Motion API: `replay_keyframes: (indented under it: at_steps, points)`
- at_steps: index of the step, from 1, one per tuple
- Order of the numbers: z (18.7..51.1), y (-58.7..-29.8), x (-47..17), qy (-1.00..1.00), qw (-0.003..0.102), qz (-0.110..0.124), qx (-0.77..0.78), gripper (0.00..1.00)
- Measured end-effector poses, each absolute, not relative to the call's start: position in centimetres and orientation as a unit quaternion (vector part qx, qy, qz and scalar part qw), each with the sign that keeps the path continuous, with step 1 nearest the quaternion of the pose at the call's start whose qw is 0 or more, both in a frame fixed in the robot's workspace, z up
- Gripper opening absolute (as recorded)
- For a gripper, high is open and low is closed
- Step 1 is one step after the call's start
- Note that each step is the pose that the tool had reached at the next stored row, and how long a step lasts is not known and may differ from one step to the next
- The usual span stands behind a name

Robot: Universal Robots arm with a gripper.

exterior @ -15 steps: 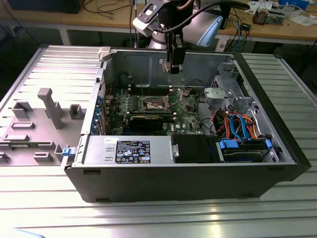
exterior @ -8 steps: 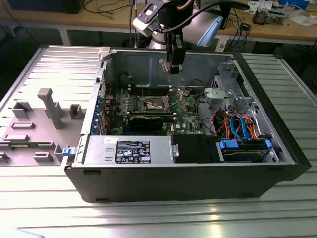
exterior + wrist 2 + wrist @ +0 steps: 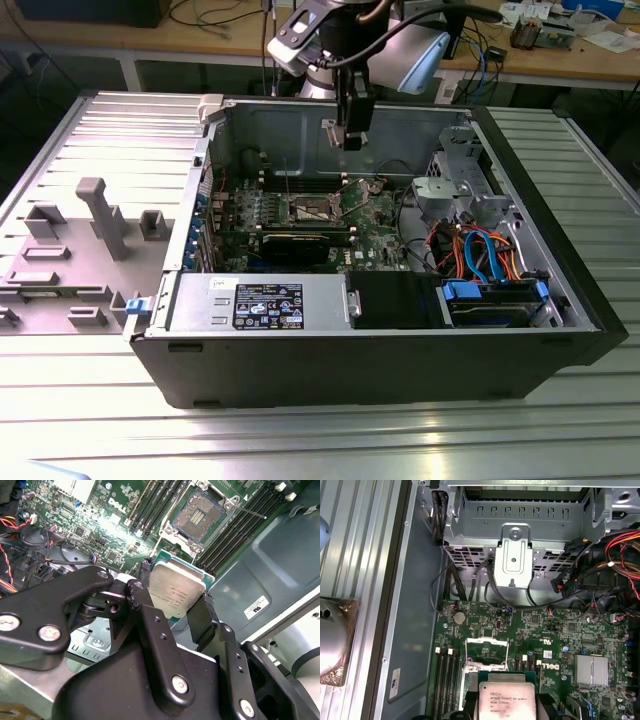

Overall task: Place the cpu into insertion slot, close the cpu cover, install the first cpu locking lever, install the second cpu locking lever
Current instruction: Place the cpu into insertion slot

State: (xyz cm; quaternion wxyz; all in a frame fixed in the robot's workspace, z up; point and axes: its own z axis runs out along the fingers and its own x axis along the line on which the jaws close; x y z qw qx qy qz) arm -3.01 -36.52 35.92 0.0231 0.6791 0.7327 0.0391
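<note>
My gripper (image 3: 176, 580) is shut on the cpu (image 3: 176, 591), a flat square chip with a dull silver top, pinched edge to edge between the two black fingers (image 3: 202, 612). In the exterior view the gripper (image 3: 351, 138) hangs above the open computer case, higher than the board. The insertion slot (image 3: 197, 515) lies on the green board a short way beyond the chip, its dark pin field uncovered. In the first wrist view the cpu (image 3: 507, 700) sits just short of the cpu cover (image 3: 486, 641), a thin silver frame that appears swung up. A thin locking lever (image 3: 248, 511) sticks out beside the socket.
Long black memory slots (image 3: 150, 502) flank the socket on both sides. A black graphics card (image 3: 305, 244), a grey power supply (image 3: 255, 300) and a drive cage with coloured cables (image 3: 480, 250) fill the case. Its metal walls (image 3: 300, 135) ring the board.
</note>
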Motion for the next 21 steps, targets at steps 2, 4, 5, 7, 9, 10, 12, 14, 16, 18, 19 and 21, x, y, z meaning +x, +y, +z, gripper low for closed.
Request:
replay_keyframes:
  at_steps: [2, 4, 5, 7, 9, 10, 12, 14, 16, 18, 19, 21]
  points:
    - [35.88, -36.52, -3.03, 0.73, 0.023, 0.039, 0.682, 0.54]
    - [35.87, -36.52, -3.03, 0.729, 0.023, 0.039, 0.683, 0.54]
    - [35.87, -36.52, -3.03, 0.729, 0.023, 0.039, 0.683, 0.54]
    - [35.87, -36.52, -3.03, 0.729, 0.023, 0.039, 0.683, 0.54]
    - [35.87, -36.52, -3.03, 0.729, 0.023, 0.039, 0.683, 0.54]
    - [35.87, -36.52, -3.03, 0.729, 0.023, 0.039, 0.683, 0.54]
    - [35.87, -36.52, -3.03, 0.729, 0.023, 0.039, 0.683, 0.54]
    - [35.87, -36.52, -3.03, 0.729, 0.023, 0.039, 0.683, 0.54]
    - [35.84, -36.52, -3.05, 0.729, 0.023, 0.039, 0.683, 0.54]
    - [35.68, -36.52, -3.09, 0.724, 0.024, 0.039, 0.689, 0.54]
    - [35.56, -36.52, -3.09, 0.719, 0.024, 0.039, 0.693, 0.54]
    - [35.41, -36.52, -3.09, 0.713, 0.024, 0.038, 0.7, 0.54]
